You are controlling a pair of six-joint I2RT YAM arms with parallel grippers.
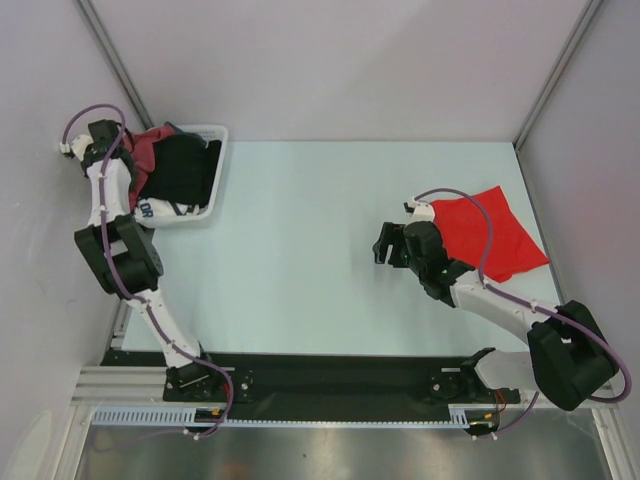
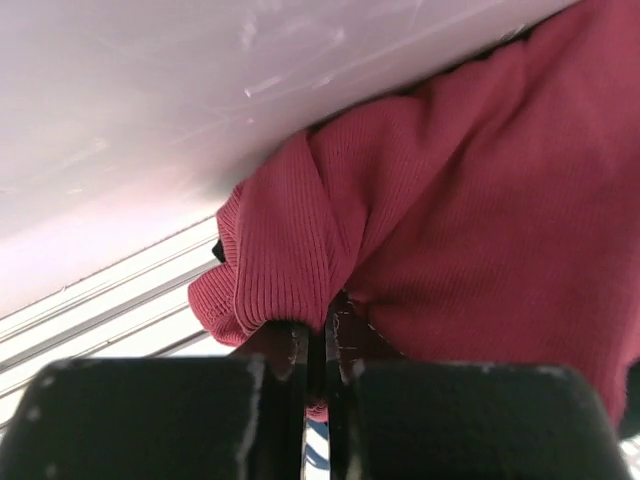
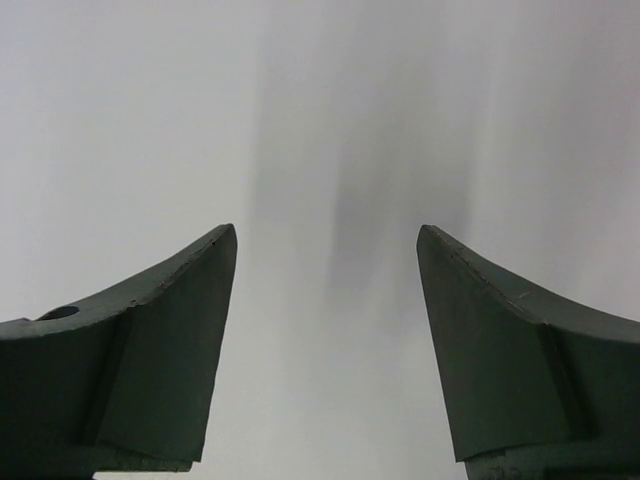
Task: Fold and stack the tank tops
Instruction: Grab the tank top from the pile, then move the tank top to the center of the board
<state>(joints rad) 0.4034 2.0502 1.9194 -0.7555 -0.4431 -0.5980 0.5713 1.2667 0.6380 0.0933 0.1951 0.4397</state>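
Pinching the maroon tank top (image 2: 420, 230) with my left gripper (image 2: 318, 335), jaws nearly shut on a fold of its ribbed cloth. It's bunched in the white basket (image 1: 216, 134) at the table's far left, next to a black garment (image 1: 185, 170). The bright red tank top (image 1: 495, 235) lies flat on the table (image 1: 300, 230), right side. My right gripper (image 3: 327, 260) is just beside it, spread wide, holding nothing.

A basket (image 1: 218, 135) sits at the far left corner of the counter (image 1: 300, 260). In its left part lies the first tank top (image 1: 150, 148), pinched in the left gripper (image 2: 318, 345), with another garment (image 1: 185, 170) to its right. The second tank top (image 1: 500, 235) lies on the counter's right side, with the right gripper (image 1: 385, 245) just left of it.
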